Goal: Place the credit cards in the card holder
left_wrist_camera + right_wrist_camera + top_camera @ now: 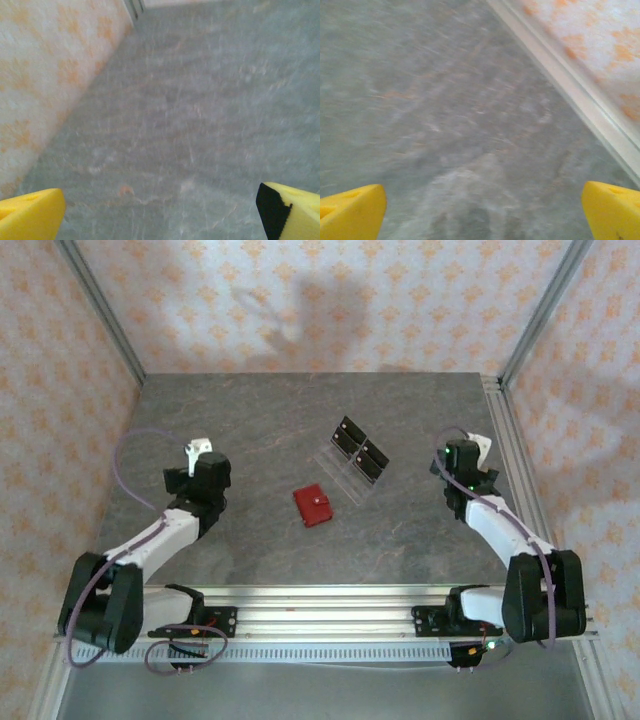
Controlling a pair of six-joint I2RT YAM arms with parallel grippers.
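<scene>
Card holder: closed, centre of counter, near the clear rack.
Left claw: spread apart, empty, near left edge.
Right claw: spread apart, empty, near right edge.

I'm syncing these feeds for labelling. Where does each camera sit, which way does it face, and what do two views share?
Top external: above and behind the bases, looking down on the table, card holder, left arm and right arm.
Left wrist: on the left arm, facing table and wall; yellow fingers at bottom corners.
Right wrist: likewise on the right arm.
Shared: the grey table.
</scene>
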